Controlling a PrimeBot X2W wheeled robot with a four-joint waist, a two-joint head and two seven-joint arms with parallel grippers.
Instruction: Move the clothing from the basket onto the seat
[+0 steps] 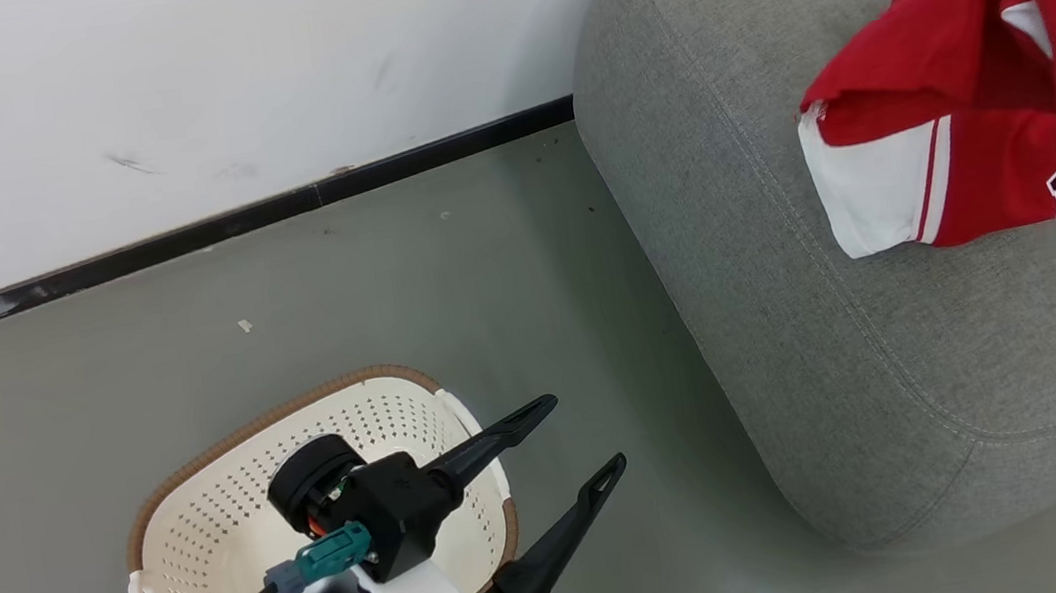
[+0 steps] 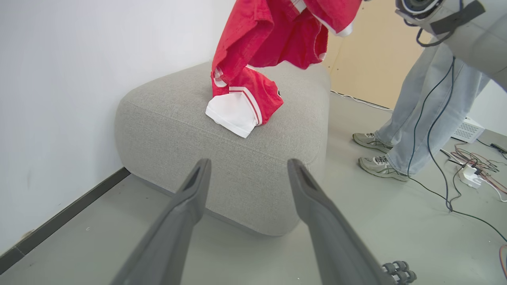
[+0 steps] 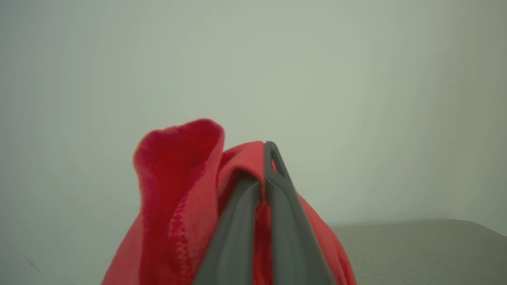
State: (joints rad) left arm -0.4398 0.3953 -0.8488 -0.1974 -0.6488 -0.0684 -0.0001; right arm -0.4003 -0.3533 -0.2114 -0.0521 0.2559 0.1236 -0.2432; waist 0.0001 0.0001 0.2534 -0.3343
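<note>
The red clothing (image 1: 969,111) with white striped trim hangs over the grey seat (image 1: 797,354), its lower end resting on the cushion. In the right wrist view my right gripper (image 3: 261,166) is shut on a bunched fold of this red clothing (image 3: 178,178). My left gripper (image 1: 585,433) stands open and holds nothing, out past the right rim of the cream basket (image 1: 215,536) on the floor. The left wrist view shows the left gripper (image 2: 248,164) pointing at the seat (image 2: 178,130) and the draped clothing (image 2: 257,59). My left arm hides part of the basket's inside.
A white wall with a black baseboard (image 1: 276,212) runs behind the basket and seat. A person's legs and shoes (image 2: 427,111) stand right of the seat. Cables and a power strip (image 2: 475,166) lie on the grey floor there.
</note>
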